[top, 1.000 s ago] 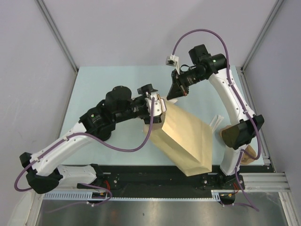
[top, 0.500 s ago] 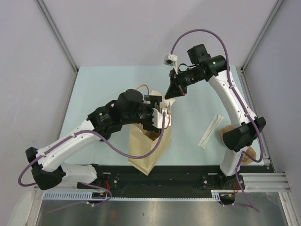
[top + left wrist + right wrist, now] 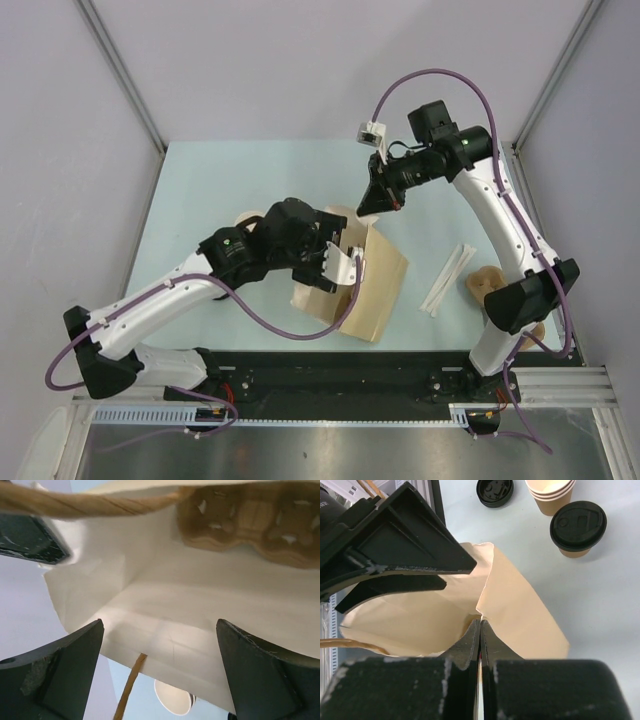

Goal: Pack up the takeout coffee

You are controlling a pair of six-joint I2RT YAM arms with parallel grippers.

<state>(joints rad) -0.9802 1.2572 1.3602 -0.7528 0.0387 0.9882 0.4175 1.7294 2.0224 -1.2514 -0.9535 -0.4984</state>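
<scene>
Two fingers of my right gripper (image 3: 480, 622) are pressed together on the bag's (image 3: 520, 610) rim, at lower centre of the right wrist view. My left gripper (image 3: 159, 630) stands wide apart at the bag's mouth, gripping nothing. Farther off, at upper right, one lidded coffee cup (image 3: 578, 526) stands upright on the table (image 3: 610, 605).

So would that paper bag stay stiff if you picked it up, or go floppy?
Probably floppy: the paper bag buckles into a fold where the right gripper pinches its rim. It likely tips easily too; from above it looks slumped over, not standing square.
</scene>
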